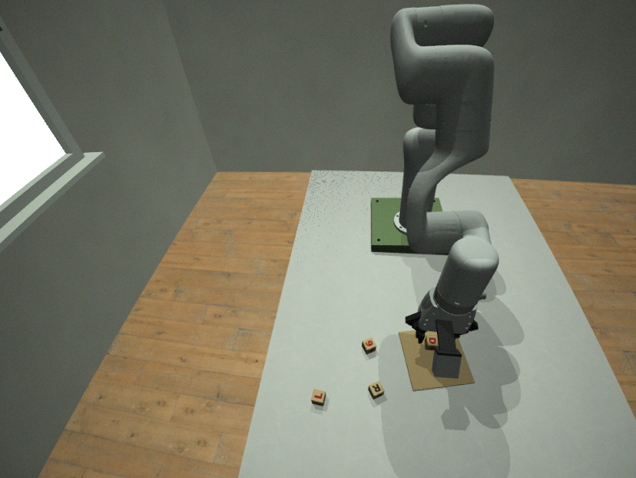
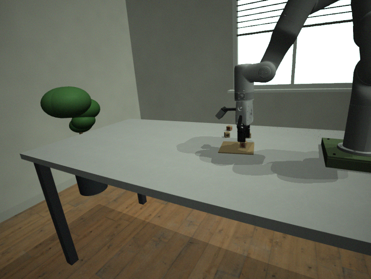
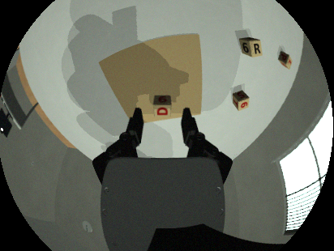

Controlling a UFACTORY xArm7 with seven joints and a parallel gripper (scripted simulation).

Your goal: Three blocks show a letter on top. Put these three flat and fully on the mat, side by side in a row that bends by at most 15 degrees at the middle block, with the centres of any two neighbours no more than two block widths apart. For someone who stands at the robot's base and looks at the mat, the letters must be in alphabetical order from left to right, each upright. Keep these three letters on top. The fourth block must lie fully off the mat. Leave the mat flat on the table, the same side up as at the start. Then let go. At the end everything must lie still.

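A tan mat (image 1: 432, 360) lies flat on the grey table. A wooden block with a red D on top (image 1: 432, 340) lies on the mat, near its edge toward the robot base; it also shows in the wrist view (image 3: 162, 105). My gripper (image 2: 243, 138) hangs straight above this block, open, with the fingertips a little above it and apart from it. Three more blocks lie off the mat on the table: one showing a 9 or 6 (image 1: 368, 344), one showing R (image 1: 375, 389) and one showing L (image 1: 319, 396).
The green base plate (image 1: 405, 224) of the arm stands behind the mat. The wrist camera housing (image 1: 446, 360) hides part of the mat in the top view. The table's left edge runs close to the L block.
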